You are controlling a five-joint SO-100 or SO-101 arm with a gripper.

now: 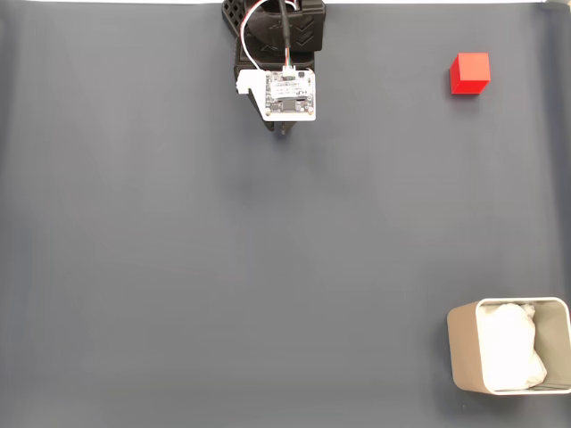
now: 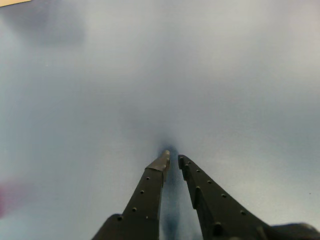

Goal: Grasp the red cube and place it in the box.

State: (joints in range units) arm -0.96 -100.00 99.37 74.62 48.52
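Wrist view, my pincer (image 2: 173, 159) hanging nearly clenched over grey mat (image 2: 240, 75), grasping nothing, red cube (image 1: 469, 73) sitting well apart from box (image 1: 462, 346).

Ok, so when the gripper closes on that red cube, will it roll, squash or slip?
The red cube sits on a flat face, so it probably won't roll. Its crisp edges suggest it is rigid, not squashy. The faces look smooth and matte, so the narrow fingers might let it twist if they close off-centre.
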